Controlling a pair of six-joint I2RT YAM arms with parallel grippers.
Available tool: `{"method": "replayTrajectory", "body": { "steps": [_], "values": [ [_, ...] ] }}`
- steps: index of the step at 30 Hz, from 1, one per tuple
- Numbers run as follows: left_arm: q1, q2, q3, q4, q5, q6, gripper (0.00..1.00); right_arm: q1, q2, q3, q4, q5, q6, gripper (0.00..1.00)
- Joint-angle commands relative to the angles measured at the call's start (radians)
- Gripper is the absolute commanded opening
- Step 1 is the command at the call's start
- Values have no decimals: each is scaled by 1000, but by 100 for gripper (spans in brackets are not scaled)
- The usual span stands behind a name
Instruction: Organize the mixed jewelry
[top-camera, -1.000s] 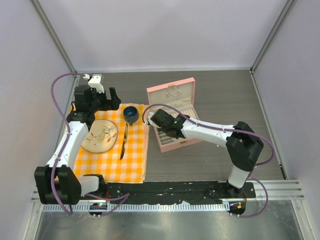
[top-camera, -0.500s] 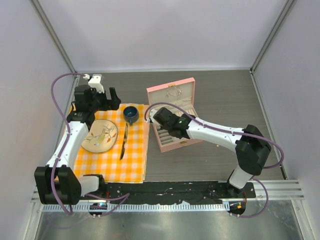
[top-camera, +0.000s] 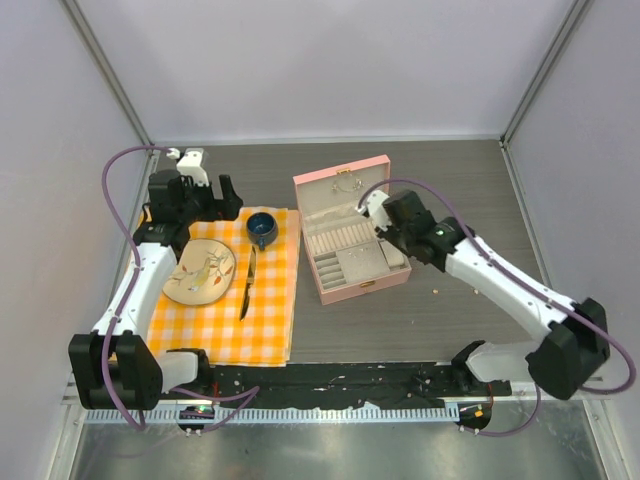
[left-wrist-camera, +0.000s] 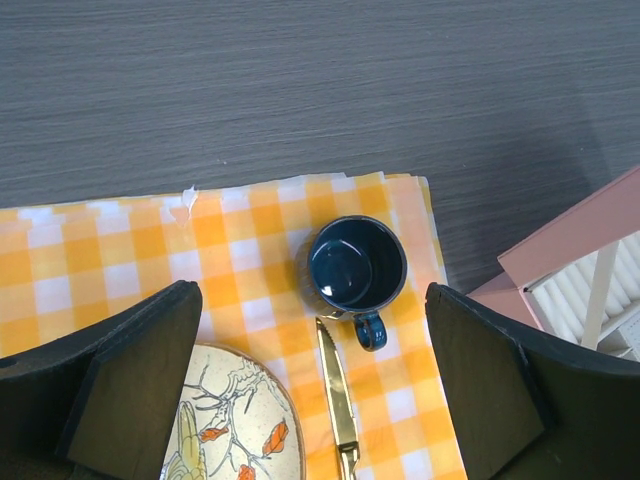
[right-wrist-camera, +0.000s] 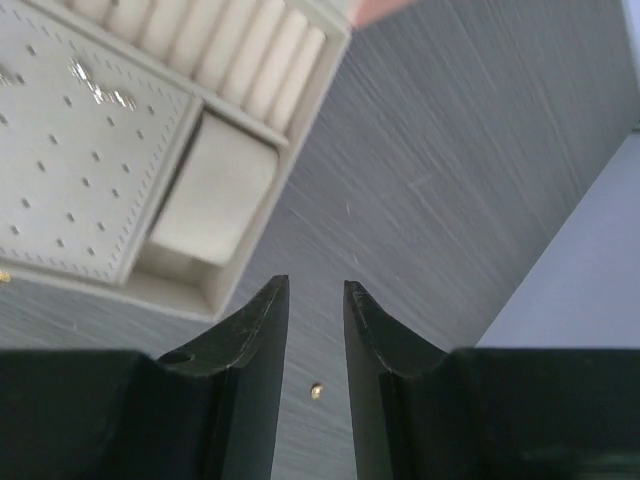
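Note:
The open pink jewelry box (top-camera: 350, 237) stands right of the checked cloth. Its grey tray (right-wrist-camera: 70, 150) holds a silvery piece (right-wrist-camera: 98, 84) and a cream-white rectangular piece (right-wrist-camera: 213, 190). Tiny pale specks (top-camera: 435, 290) lie on the table right of the box, and one gold speck (right-wrist-camera: 316, 391) shows under my right gripper's fingers. My right gripper (right-wrist-camera: 315, 285) hovers at the box's right edge (top-camera: 392, 222), its jaws a narrow gap apart and empty. My left gripper (left-wrist-camera: 312, 295) is wide open and empty above the blue cup (left-wrist-camera: 356, 268).
An orange checked cloth (top-camera: 225, 320) carries a patterned plate (top-camera: 199, 272), a gold knife (top-camera: 247, 283) and the blue cup (top-camera: 262, 228). The box lid (top-camera: 343, 183) stands upright at the back. Walls close in the table on three sides.
My right arm has swung from over the box's front left to its right edge, elbow moving far right. The left arm has not moved.

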Motion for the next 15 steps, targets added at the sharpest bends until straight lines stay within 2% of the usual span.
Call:
{"method": "replayTrajectory", "body": {
  "steps": [1, 8, 10, 15],
  "values": [
    [6, -18, -1, 48, 42, -9, 100, -79, -170, -86, -74, -149, 24, 35],
    [8, -2, -1, 48, 102, -18, 100, -225, -287, -301, -64, -194, 4, 36],
    [8, -1, 2, 46, 123, -20, 100, -295, -291, -323, -45, -226, -7, 36],
    [8, 1, 2, 43, 148, -17, 100, -367, -273, -362, -42, -290, -65, 36]
  ]
}}
